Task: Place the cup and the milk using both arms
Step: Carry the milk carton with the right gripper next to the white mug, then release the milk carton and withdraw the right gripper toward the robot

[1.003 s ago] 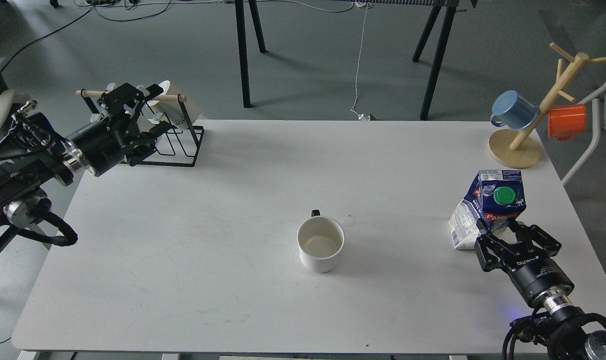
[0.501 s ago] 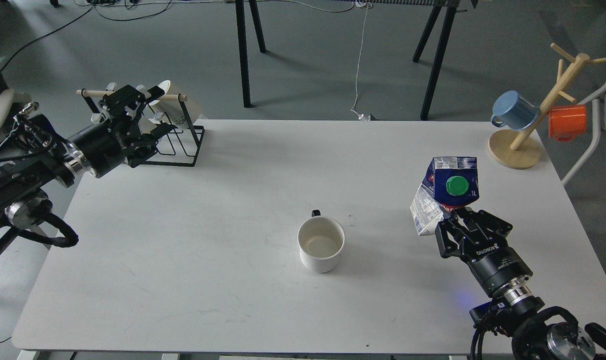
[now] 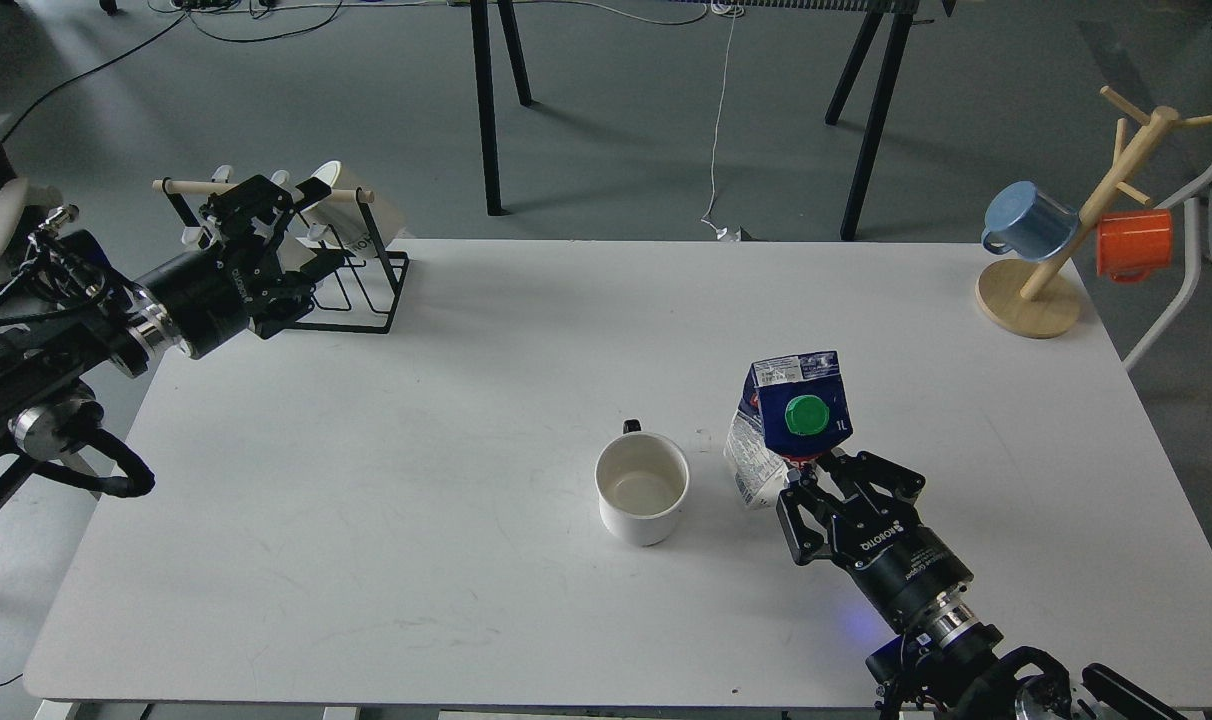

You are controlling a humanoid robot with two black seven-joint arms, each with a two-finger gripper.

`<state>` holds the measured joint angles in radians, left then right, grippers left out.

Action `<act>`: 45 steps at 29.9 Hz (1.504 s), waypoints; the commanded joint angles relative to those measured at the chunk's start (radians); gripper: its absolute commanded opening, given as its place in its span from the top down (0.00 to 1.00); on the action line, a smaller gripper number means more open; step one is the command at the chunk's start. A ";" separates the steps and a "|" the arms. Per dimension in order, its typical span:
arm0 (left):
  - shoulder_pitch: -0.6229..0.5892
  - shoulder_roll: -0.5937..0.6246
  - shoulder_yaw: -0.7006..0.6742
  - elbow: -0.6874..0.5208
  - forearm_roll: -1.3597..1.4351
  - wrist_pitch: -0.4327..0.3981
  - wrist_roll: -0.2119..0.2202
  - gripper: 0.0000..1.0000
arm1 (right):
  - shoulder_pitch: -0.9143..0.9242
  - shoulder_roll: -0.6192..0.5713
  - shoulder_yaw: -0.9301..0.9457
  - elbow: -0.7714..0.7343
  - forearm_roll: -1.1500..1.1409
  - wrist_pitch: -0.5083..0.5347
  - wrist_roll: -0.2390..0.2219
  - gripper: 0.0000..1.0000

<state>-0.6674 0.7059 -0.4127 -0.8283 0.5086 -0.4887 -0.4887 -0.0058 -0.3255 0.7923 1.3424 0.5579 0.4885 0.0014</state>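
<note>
The white cup (image 3: pixel 642 488) stands upright near the middle of the white table (image 3: pixel 466 400), its small dark handle pointing away from me. My right gripper (image 3: pixel 811 475) is shut on the dented blue and white milk carton (image 3: pixel 788 425) with a green cap, holding it just right of the cup. My left gripper (image 3: pixel 281 230) is at the far left by the black wire mug rack (image 3: pixel 351 275), well away from the cup. Its fingers look spread, with nothing seen between them.
The black rack holds cream mugs (image 3: pixel 351 205) at the table's far left corner. A wooden mug tree (image 3: pixel 1051 270) with a blue mug (image 3: pixel 1028 222) and an orange mug (image 3: pixel 1133 243) stands at the far right corner. Trestle legs stand behind the table.
My right gripper has carried the milk carton leftward from the table's right side to just right of the cup. My left gripper has shifted only slightly by the rack.
</note>
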 commanded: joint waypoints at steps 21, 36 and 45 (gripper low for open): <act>0.011 0.001 -0.001 0.003 0.001 0.000 0.000 0.08 | 0.010 0.072 -0.034 -0.071 -0.035 0.000 0.000 0.61; 0.009 0.003 -0.001 0.011 0.001 0.000 0.000 0.08 | -0.023 0.059 -0.034 -0.039 -0.038 0.000 -0.003 0.00; 0.011 0.003 -0.001 0.011 0.004 0.000 0.000 0.08 | -0.147 -0.053 -0.024 0.069 -0.039 0.000 -0.004 0.00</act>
<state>-0.6567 0.7104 -0.4142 -0.8176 0.5093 -0.4887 -0.4887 -0.1099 -0.3335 0.7607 1.3758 0.5184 0.4888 -0.0033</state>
